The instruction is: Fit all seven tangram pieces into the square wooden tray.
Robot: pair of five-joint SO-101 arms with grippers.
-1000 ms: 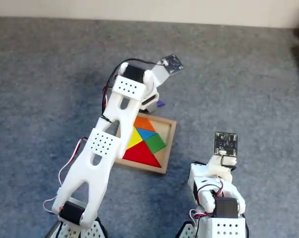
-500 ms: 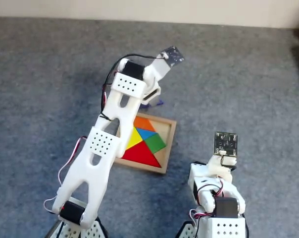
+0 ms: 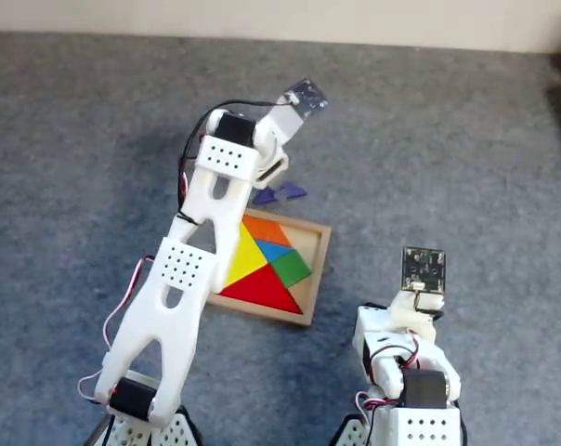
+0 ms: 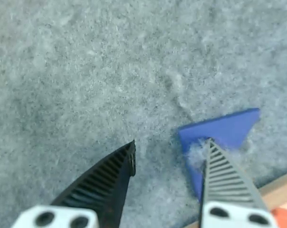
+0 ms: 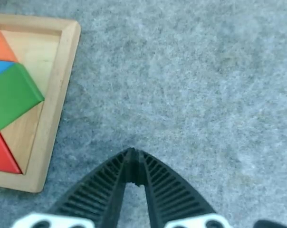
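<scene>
The square wooden tray (image 3: 319,249) lies mid-carpet and holds orange (image 3: 271,229), blue (image 3: 273,251), green (image 3: 292,268), yellow (image 3: 243,261) and red (image 3: 259,291) pieces. A blue-purple piece (image 3: 279,193) lies on the carpet just past the tray's far edge. My left gripper (image 4: 171,142) is open low over the carpet, and one fingertip (image 4: 211,152) sits at the edge of that piece (image 4: 226,129). My right gripper (image 5: 133,154) is shut with nothing in it, folded back near its base beside the tray (image 5: 62,71).
Bare wood shows in the tray's corner (image 3: 308,240) nearest the right arm. Grey carpet (image 3: 448,139) surrounds the tray on all sides. The left arm (image 3: 202,251) stretches over the tray's left part.
The left arm has shifted a little to the left. That uncovers more of the blue-purple piece and the yellow piece. The right arm has not moved.
</scene>
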